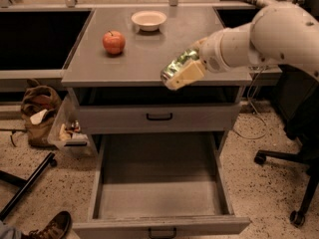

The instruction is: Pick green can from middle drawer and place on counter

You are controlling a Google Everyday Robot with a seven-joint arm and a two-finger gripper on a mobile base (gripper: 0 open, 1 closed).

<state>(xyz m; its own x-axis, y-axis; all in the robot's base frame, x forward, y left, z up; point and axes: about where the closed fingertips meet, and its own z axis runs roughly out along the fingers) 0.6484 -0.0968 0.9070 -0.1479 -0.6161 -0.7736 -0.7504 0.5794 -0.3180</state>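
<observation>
The arm reaches in from the right, forearm sloping down-left. The gripper (178, 73) clamps the can (174, 65) sideways over the counter top, just behind its front edge.

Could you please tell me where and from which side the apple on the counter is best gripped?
Across its round middle, from straight above: the apple sits upright on the counter, with open space on every side and the bowl well apart behind it. The claw, over the counter top just behind its front edge, is shut on the can, so that should go down first.
</observation>
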